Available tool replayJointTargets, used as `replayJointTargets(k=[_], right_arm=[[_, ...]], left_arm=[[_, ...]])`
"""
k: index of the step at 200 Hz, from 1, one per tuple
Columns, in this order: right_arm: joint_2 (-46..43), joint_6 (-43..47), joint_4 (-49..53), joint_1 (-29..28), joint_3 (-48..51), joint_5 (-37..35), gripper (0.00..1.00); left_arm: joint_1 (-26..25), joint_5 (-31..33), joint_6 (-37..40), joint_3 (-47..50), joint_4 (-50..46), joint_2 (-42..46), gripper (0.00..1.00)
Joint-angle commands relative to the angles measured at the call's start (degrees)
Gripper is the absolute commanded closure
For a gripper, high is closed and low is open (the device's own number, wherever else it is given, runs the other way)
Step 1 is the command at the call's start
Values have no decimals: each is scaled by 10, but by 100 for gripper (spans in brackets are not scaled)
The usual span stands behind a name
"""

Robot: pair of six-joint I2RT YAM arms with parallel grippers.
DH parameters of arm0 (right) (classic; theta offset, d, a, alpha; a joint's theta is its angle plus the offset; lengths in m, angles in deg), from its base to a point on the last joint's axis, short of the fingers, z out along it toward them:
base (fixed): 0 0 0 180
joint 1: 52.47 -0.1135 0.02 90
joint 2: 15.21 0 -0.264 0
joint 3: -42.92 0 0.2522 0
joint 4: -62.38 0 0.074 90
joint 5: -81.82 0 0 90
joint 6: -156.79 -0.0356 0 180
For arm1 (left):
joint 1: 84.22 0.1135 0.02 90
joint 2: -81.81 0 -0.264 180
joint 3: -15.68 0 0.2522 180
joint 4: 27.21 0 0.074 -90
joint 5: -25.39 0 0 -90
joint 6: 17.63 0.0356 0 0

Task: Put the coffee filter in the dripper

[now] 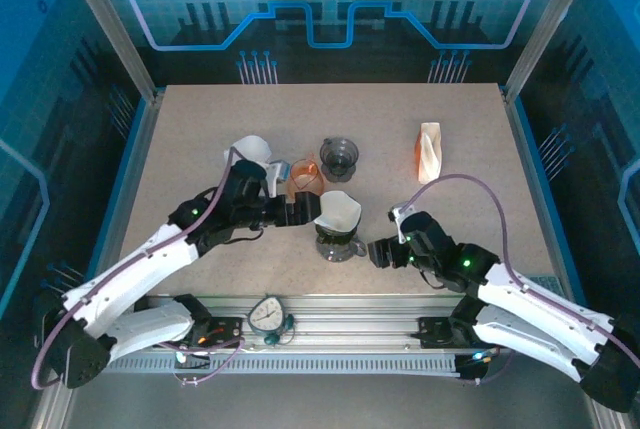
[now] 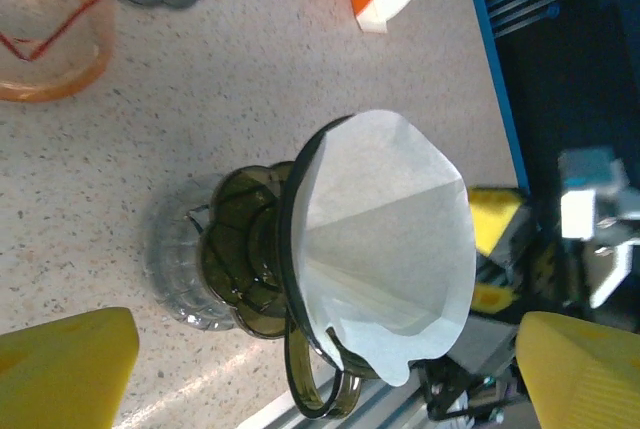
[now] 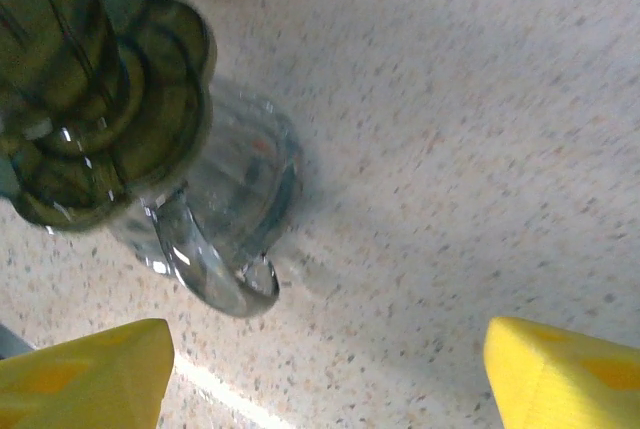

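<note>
1. Speckled table (image 1: 200, 129), with both arms reaching in from the near edge.
2. Left gripper (image 1: 298, 212): fingers spread wide, holding nothing, just left of the dripper (image 2: 240, 259).
3. Right gripper (image 1: 380, 252): fingers also apart, empty, low beside the dripper's base on the right.
4. Dark glass dripper, upright near the table's middle.
5. White coffee filter (image 2: 385, 229), sitting open inside the dripper, edge above the rim.
</note>
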Motion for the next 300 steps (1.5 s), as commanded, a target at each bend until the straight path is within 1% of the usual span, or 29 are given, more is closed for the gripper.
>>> replayJointTargets(k=[1, 24, 40, 97, 133, 161, 185, 210, 248, 300], right_arm=[[-24, -11, -70, 8, 43, 59, 18], [-38, 4, -126, 13, 82, 101, 18], [-37, 11, -154, 15, 100, 113, 18], [25, 30, -227, 32, 121, 136, 19], [63, 39, -272, 61, 127, 163, 20], [97, 42, -320, 83, 132, 212, 22], [125, 48, -357, 84, 132, 253, 22], [163, 51, -386, 83, 128, 262, 24], [212, 62, -429, 83, 116, 267, 30], [266, 77, -473, 80, 107, 270, 37]], left_arm=[[3, 49, -10, 28, 17, 33, 1], [3, 76, -9, 45, 13, 65, 1], [3, 92, -12, 57, 14, 88, 1], [3, 134, -28, 86, -8, 133, 1], [3, 138, -34, 95, -13, 148, 1], [3, 138, -37, 99, -12, 149, 1], [3, 138, -39, 98, -13, 149, 1], [3, 138, -40, 98, -11, 149, 1], [3, 134, -42, 99, -12, 151, 1], [3, 131, -40, 93, -11, 155, 1]])
